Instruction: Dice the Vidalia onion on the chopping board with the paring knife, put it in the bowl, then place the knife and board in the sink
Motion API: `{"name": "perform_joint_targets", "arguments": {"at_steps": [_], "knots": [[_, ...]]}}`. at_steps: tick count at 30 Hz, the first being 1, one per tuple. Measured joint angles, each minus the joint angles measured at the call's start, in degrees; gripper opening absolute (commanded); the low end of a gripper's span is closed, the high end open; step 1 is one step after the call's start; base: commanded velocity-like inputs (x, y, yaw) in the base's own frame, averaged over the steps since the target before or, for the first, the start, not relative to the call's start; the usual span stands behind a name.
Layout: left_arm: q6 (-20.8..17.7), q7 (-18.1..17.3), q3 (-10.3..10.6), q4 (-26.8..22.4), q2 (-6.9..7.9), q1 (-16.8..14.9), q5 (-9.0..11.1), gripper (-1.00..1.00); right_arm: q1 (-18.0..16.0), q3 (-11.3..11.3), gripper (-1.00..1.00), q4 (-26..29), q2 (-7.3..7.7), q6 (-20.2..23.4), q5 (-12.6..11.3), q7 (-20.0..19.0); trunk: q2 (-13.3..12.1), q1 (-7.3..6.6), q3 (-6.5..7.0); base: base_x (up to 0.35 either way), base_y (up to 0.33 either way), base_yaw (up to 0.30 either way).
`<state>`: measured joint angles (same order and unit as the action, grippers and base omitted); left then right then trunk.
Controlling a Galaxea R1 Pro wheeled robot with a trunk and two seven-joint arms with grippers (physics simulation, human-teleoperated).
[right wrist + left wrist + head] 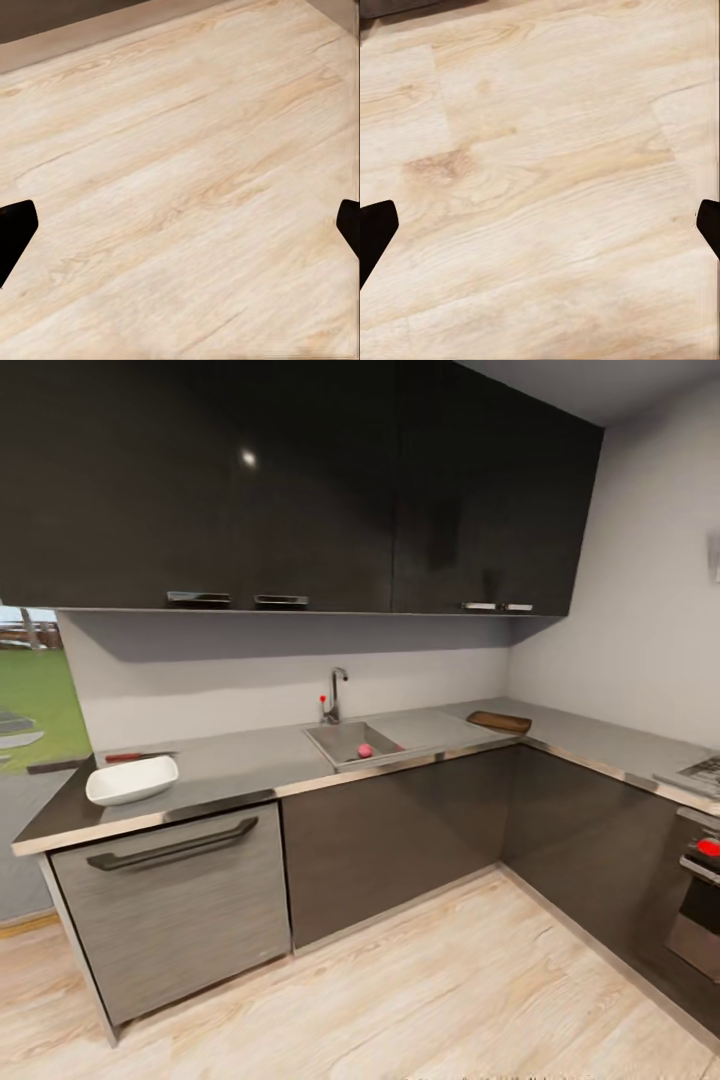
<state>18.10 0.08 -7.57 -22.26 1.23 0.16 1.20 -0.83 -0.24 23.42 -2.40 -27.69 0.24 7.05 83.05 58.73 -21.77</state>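
Still, we stand off; both grippers (540,225) (180,225) spread, empty. Onion (365,751) in sink (345,738), twelve o'clock: round, may roll from pinch.

The knife (137,757) behind the bowl (131,779) is too small to tell blade from handle. The stove (700,772) is cut off by the right edge. Each wrist view shows dark fingertips (375,232) (15,229) cropped at both sides.

Glossy white bowl (131,780), wooden chopping board (499,722)
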Motion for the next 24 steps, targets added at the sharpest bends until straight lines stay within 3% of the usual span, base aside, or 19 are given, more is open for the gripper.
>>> {"name": "perform_joint_targets", "arguments": {"at_steps": [24], "knots": [[0.0, 0.0, 0.0, 0.0, 0.0, 0.0, 0.0, 1.0, 0.0, 0.1, 1.0, 0.0, -0.02, 0.0, 0.0, 0.0, 0.0, 0.0, 0.0, 0.0, 0.0, -0.279]]}}
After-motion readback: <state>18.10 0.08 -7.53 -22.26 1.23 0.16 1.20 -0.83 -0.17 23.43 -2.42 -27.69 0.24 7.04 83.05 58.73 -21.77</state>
